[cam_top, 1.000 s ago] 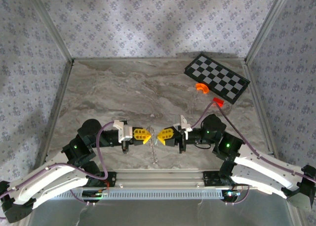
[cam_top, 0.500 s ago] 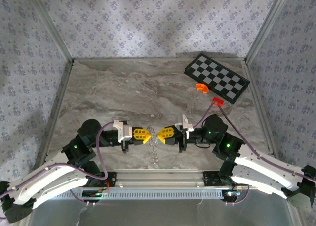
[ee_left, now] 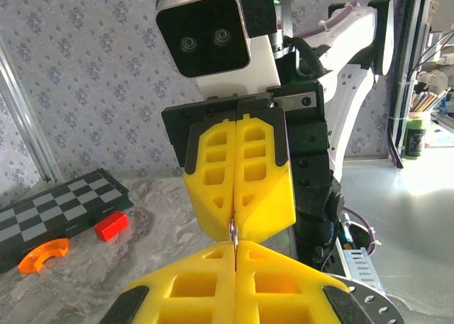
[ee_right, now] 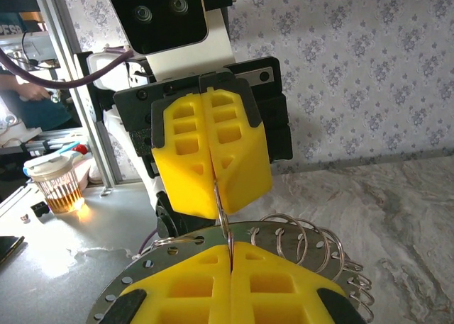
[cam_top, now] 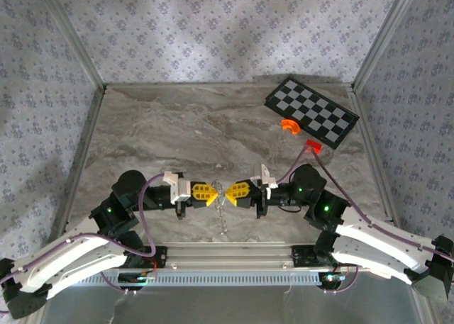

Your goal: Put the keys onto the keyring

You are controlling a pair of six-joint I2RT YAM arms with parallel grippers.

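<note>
Grey marbled table (cam_top: 177, 125). Over the middle of its near edge, thin silvery wire keyring (cam_top: 223, 196) pinched by left jaws and right jaws, both shut tight, tip to tip. Could slip and drop with one twist or tug.

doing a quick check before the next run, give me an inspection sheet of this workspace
surface: marble-look table, grey-brown veins
job's things: keyring pinched between both grippers, round metal plate with holes hanging from it, more wire loops beside it; keys too small to tell
clutter: chessboard, orange piece and red block, all far right
grippers: left gripper and right gripper tip to tip, both shut
cables: purple cables looped along both arms
surroundings: patterned walls on three sides, metal frame posts
</note>
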